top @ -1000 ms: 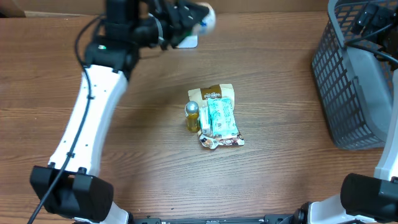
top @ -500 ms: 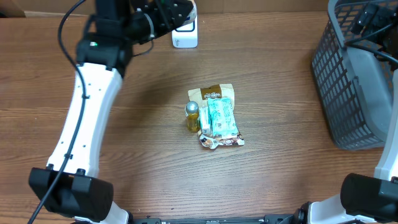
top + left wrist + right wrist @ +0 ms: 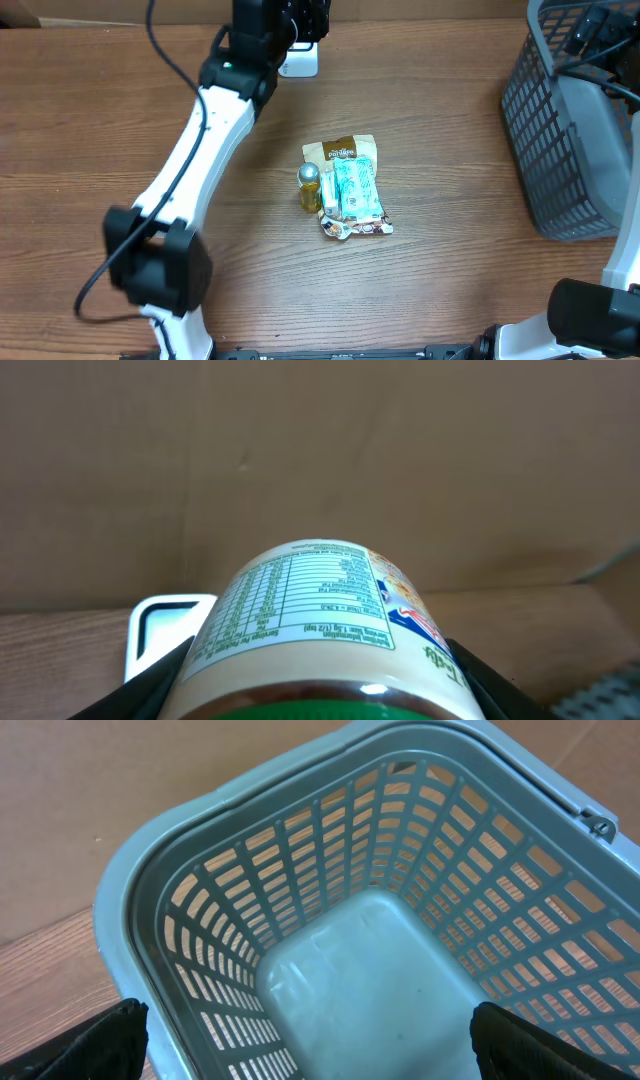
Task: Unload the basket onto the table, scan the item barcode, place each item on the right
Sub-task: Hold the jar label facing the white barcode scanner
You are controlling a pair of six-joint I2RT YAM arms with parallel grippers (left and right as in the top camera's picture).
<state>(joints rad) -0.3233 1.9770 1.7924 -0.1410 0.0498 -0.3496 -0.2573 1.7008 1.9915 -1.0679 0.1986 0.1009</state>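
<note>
My left gripper is shut on a jar with a green lid and a cream label, its nutrition table facing the camera. In the left wrist view the white scanner lies just behind the jar at the left. Seen from overhead, the left gripper hangs at the table's far edge, right above the scanner, and the jar is out of view past the picture's top edge. My right gripper is open, with nothing between its fingers, above the grey basket.
A pile of snack packets and a small yellow bottle lie mid-table. The grey basket stands at the right edge. A cardboard wall runs behind the table.
The left arm has swung to the right and the wrist has turned over the scanner, so the jar no longer shows from overhead. The right arm has not moved.
</note>
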